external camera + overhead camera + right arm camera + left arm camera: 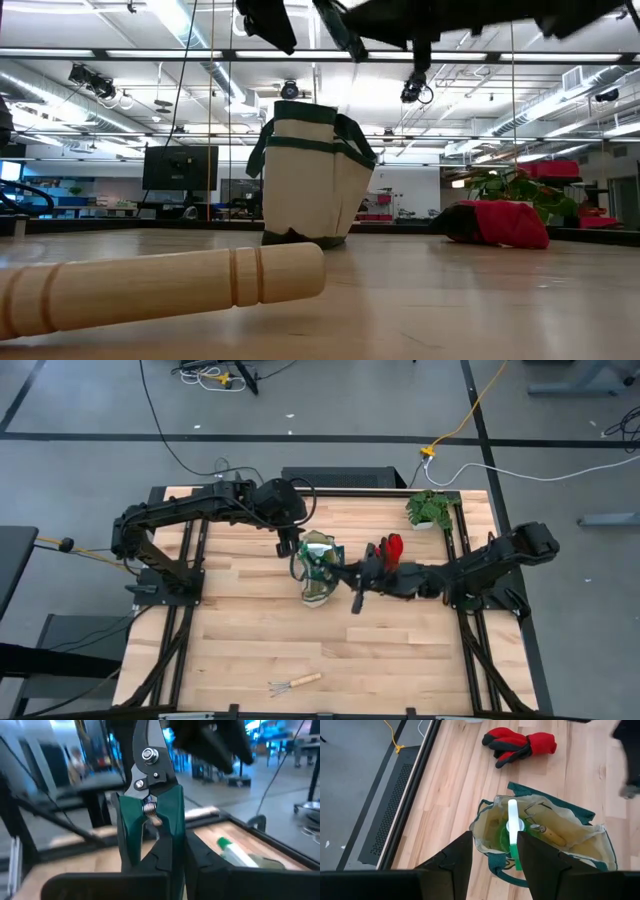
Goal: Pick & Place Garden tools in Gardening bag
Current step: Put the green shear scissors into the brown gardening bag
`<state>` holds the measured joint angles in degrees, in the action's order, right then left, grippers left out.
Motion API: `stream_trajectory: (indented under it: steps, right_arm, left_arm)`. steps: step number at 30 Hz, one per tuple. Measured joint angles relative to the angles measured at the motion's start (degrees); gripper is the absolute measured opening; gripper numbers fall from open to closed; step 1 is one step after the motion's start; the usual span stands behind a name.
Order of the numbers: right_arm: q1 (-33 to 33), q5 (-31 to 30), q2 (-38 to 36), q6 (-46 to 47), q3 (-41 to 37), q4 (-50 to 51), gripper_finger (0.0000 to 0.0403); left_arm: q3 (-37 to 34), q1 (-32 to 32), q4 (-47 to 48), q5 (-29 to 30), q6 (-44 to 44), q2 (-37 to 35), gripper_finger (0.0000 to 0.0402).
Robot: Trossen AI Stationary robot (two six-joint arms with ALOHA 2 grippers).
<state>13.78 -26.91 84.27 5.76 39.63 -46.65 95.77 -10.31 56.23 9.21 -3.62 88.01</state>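
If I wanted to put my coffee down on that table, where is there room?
The widest bare wood lies between the beige canvas bag and the wooden-handled rake at the near edge, and the left half is clear too. The middle is crowded: both arms meet over the bag, with red-and-black gloves beside it and a leafy potted plant at the back right corner.
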Motion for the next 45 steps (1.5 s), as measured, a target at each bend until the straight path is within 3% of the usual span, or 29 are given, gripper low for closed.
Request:
stream_trajectory:
  steps: [3, 7, 15, 23, 37, 45]
  right_arm:
    - [-2.58, 2.84, 0.58, 1.03, -5.1, -10.97, 0.0001]
    - [-5.15, 5.15, 0.83, 1.43, -9.02, -17.84, 0.0005]
    - [-9.05, 6.7, 0.92, 4.73, -9.02, -10.28, 0.0003]
    - [-6.24, 13.43, 0.92, 7.23, -9.02, -7.82, 0.0001]
    - [-0.48, 19.1, -9.35, 11.54, -9.02, 21.85, 0.0]
    - [1.38, 25.1, -12.31, 23.2, -9.02, 35.63, 0.0006]
  left_arm:
    - [0.0, 0.0, -0.55, -0.01, 0.0, 0.0, 0.0163]
    - [0.0, 0.0, -1.19, 0.0, 0.0, 0.0, 0.0163]
    - [0.0, 0.0, -2.3, 0.01, 0.0, 0.0, 0.0163]
    - [0.0, 0.0, -2.21, 0.0, 0.0, 0.0, 0.0163]
    - [0.0, 0.0, -2.21, 0.0, -0.07, 0.0, 0.0163]
    - [0.0, 0.0, -2.21, 0.0, -0.09, 0.0, 0.0163]
